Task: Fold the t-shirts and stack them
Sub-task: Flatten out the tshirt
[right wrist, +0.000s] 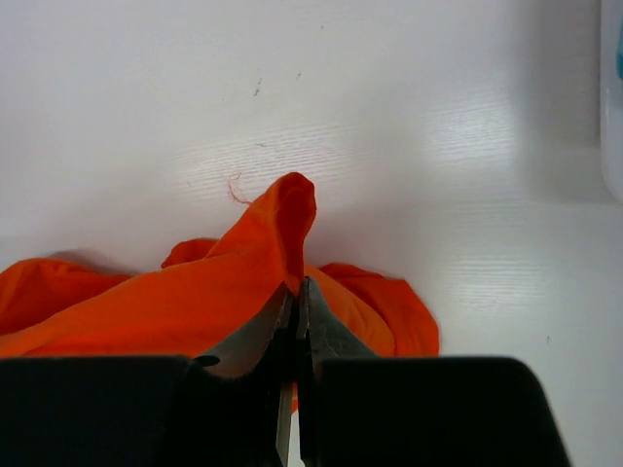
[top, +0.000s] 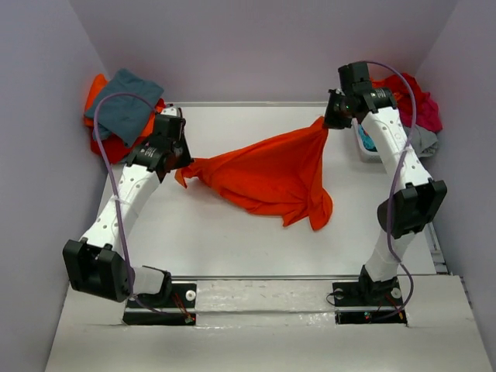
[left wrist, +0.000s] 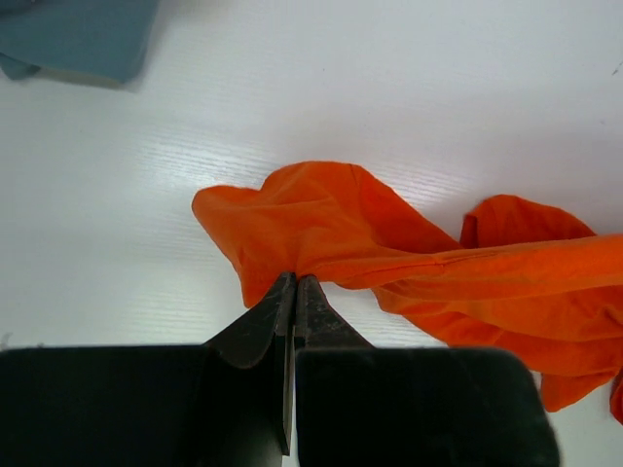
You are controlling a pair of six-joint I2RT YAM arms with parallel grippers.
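The bright orange t-shirt [top: 267,174] hangs stretched between my two grippers over the middle of the table, its lower part sagging onto the surface. My left gripper [top: 180,161] is shut on its left end; the left wrist view shows the cloth [left wrist: 409,258] pinched at the fingertips [left wrist: 295,282]. My right gripper [top: 329,120] is shut on its upper right corner, held higher; the right wrist view shows the cloth [right wrist: 195,292] rising in a peak from the shut tips [right wrist: 295,289].
A stack of folded shirts, teal-grey [top: 124,108] over red and orange, lies at the back left. A white bin [top: 364,143] with magenta, turquoise and grey shirts [top: 415,105] stands at the back right. Walls enclose the table.
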